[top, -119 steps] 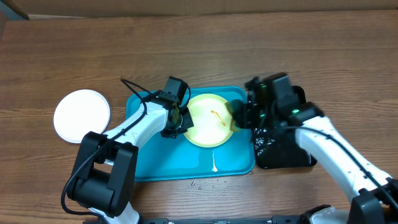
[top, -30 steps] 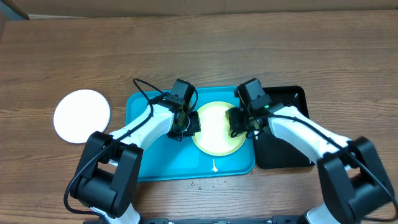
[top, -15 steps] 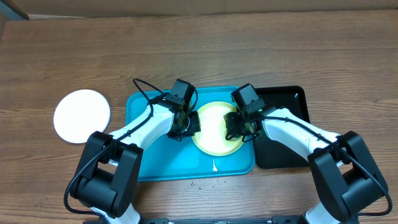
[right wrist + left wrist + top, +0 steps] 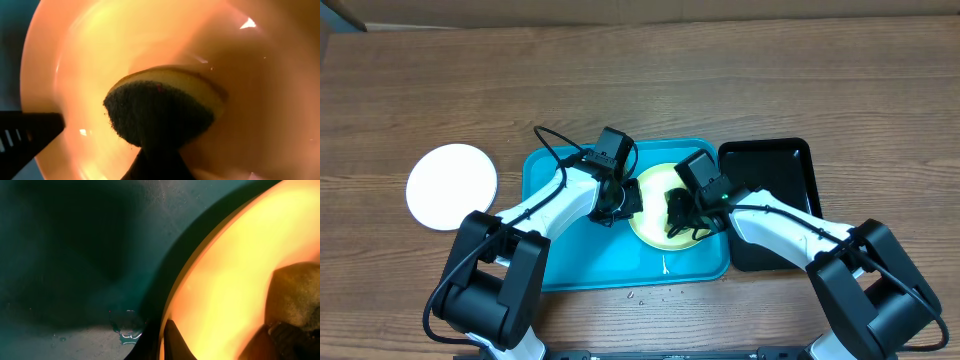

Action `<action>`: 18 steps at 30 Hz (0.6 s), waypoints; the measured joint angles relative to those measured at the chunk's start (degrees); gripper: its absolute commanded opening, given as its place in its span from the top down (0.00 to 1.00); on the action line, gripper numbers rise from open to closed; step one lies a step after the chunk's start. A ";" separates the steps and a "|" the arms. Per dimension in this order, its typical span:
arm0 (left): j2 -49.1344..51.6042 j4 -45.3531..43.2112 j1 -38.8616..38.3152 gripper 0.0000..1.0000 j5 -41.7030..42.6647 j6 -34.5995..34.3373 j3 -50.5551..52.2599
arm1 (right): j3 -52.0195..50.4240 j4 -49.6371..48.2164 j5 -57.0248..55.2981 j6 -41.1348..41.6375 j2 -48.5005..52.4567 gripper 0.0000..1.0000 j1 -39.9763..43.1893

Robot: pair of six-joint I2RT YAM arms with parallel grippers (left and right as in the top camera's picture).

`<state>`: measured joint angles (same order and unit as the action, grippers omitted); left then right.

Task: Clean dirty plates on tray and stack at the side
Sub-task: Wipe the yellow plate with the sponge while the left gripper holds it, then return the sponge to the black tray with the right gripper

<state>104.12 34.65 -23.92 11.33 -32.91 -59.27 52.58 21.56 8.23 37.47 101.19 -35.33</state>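
Observation:
The pale yellow-green plate lies on the right part of the turquoise tray. My left gripper is shut on the plate's left rim; in the left wrist view one finger lies over the rim of the plate. My right gripper is shut on a dark-faced sponge and presses it on the middle of the plate. A white plate lies on the table at the far left. No other white plate shows.
A black glossy tray stands right of the turquoise tray, touching it. A white drip lies at the turquoise tray's front rim, with small drops on the table before it. A water drop sits on the tray floor by the plate.
My right gripper has moved the sponge leftward from the plate's right rim to its middle. The left gripper has kept its hold on the left rim and has moved a little to the right with the plate.

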 measured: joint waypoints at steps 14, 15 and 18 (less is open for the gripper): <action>0.00 0.44 0.00 0.96 -0.22 -0.17 -0.02 | 2.69 4.11 10.47 -4.28 -3.19 0.96 8.57; 0.00 0.44 0.00 0.96 -0.22 -0.17 -0.02 | 3.30 5.92 10.58 -5.27 -4.81 0.96 9.97; 0.00 0.44 0.00 0.96 -0.26 -0.20 -0.02 | 4.98 12.24 10.51 -8.85 -11.56 0.96 14.73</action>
<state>104.12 35.09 -23.92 11.07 -33.10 -59.29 57.56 33.80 18.74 28.62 89.62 -20.60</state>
